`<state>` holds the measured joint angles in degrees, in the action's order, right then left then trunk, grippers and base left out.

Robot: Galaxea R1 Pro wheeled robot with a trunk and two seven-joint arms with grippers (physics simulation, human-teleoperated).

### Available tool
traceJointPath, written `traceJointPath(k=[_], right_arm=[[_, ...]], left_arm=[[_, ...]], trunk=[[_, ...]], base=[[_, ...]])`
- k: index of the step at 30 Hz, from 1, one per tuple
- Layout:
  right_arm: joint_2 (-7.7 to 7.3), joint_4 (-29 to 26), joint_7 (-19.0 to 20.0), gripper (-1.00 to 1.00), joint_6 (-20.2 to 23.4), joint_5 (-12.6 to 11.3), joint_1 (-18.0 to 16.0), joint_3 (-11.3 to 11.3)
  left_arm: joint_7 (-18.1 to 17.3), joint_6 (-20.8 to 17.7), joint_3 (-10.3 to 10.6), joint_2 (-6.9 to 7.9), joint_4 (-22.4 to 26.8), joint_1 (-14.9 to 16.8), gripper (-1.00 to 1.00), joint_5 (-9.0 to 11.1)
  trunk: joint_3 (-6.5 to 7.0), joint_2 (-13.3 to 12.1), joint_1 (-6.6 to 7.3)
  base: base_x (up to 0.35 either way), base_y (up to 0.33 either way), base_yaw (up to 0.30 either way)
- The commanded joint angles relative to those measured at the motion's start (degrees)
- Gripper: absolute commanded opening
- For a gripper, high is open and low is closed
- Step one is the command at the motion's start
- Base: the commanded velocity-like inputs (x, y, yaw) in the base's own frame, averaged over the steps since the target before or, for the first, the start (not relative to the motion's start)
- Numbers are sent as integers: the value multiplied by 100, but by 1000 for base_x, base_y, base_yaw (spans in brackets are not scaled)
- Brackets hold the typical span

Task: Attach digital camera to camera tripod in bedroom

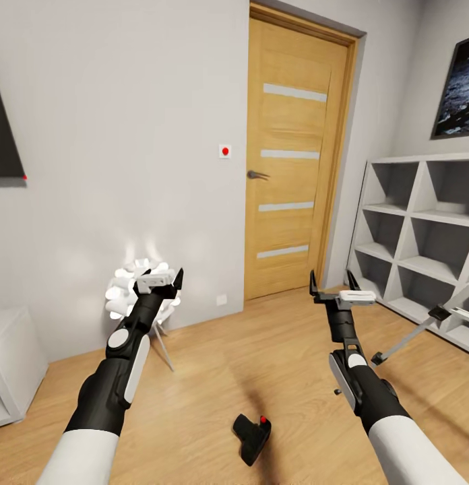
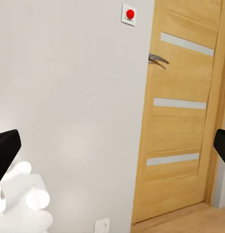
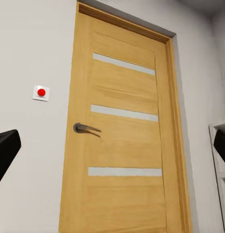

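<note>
Digital camera [image 1: 252, 438] lying on the plank floor [image 1: 261, 350], well below and between both grippers, nearer the right arm. Camera tripod [image 1: 423, 328] standing to the right of the right gripper [image 1: 334, 281], in front of the grey shelving [image 1: 416, 236]. Left gripper [image 1: 162, 281] and right gripper both spread apart, holding nothing, aimed at the wall and oak door [image 1: 295, 155]. Likely trouble: reaching down blind and knocking the camera away; lifting the tripod by one leg and letting it swing. No readable writing anywhere.
</note>
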<state>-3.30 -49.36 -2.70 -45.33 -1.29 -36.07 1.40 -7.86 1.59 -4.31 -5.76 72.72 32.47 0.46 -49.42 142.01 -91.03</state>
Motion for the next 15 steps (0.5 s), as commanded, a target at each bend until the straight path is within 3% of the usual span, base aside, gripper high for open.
traceJointPath(k=[1,5,15], right_arm=[[-4,-3,-62,100,-41,-14,-4,18],[-5,-8,-90,100,-83,-17,-5,24],[-13,-206,-34,100,-702,1,-4,53]], left_arm=[[-48,16,-22,-6,2,4,100,4],[-47,38,-16,-6,11,5,100,1],[-19,9,-13,-38,314,5,100,7]], trunk=[[-6,3,1],[-60,123,-65],[-281,136,-90]], base=[[0,0,0],[0,0,0],[0,0,0]])
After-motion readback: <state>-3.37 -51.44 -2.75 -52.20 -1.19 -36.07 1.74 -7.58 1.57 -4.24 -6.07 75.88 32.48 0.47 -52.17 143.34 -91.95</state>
